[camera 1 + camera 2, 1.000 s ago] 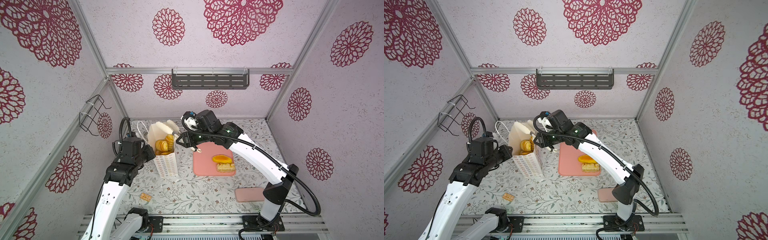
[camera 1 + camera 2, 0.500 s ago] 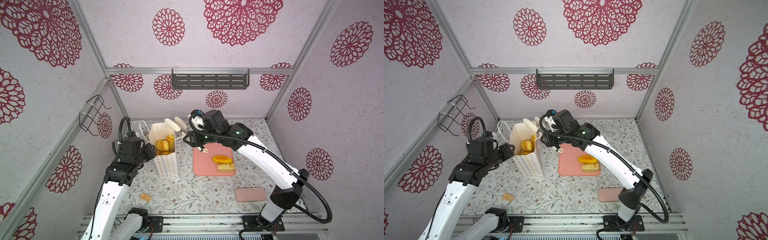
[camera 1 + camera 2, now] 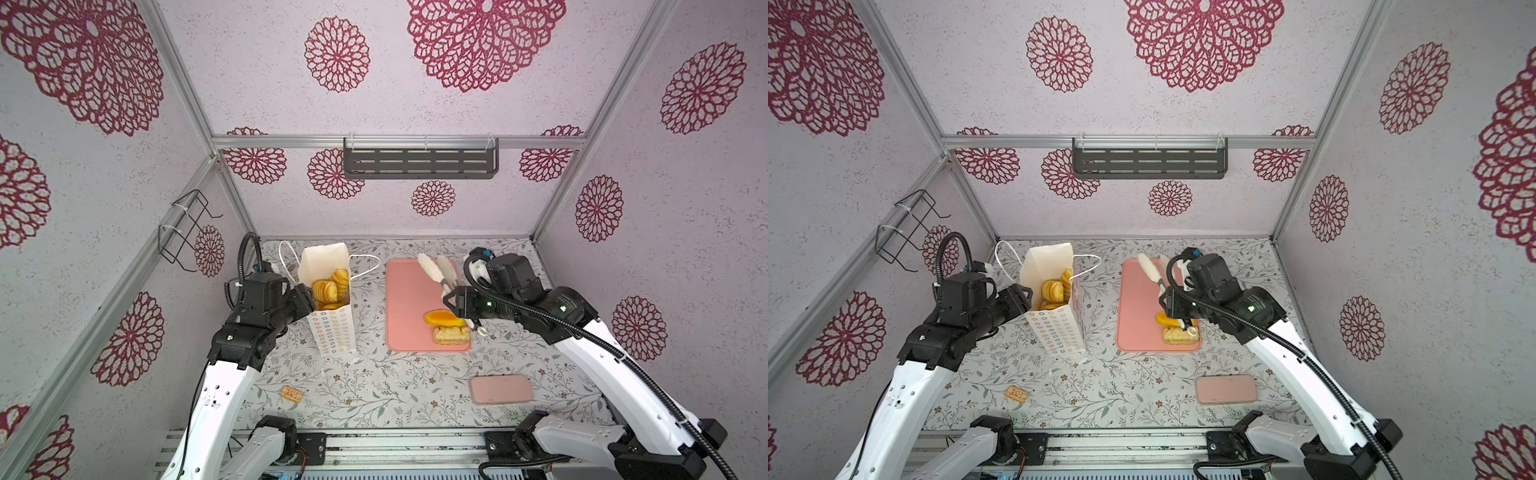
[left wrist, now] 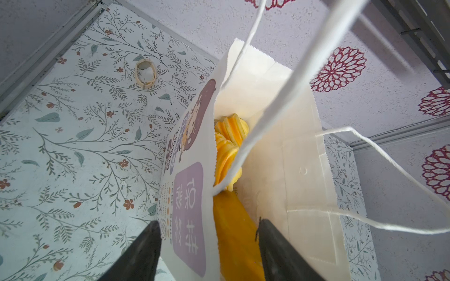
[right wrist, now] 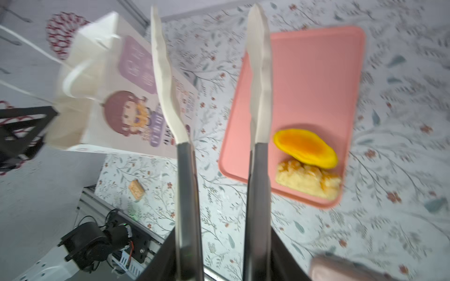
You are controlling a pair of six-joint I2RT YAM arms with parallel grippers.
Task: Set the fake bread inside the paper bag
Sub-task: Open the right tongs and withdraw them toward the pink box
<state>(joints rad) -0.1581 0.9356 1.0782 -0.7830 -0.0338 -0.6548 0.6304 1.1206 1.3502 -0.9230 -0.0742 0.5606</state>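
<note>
bun, pastry at tray 5 o'clock; rolls in bag | likely light, soft — pinch across middle | left end effector wide, astride bag wall | right end effector grips empty tongs

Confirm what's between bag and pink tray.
Bare table between bag and tray in both top views; only the bag's cord handle loops above it.

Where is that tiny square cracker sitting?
In both top views the tiny square cracker lies alone on the floral table, front left, nearer the camera than the paper bag and just right of the left arm.
</note>
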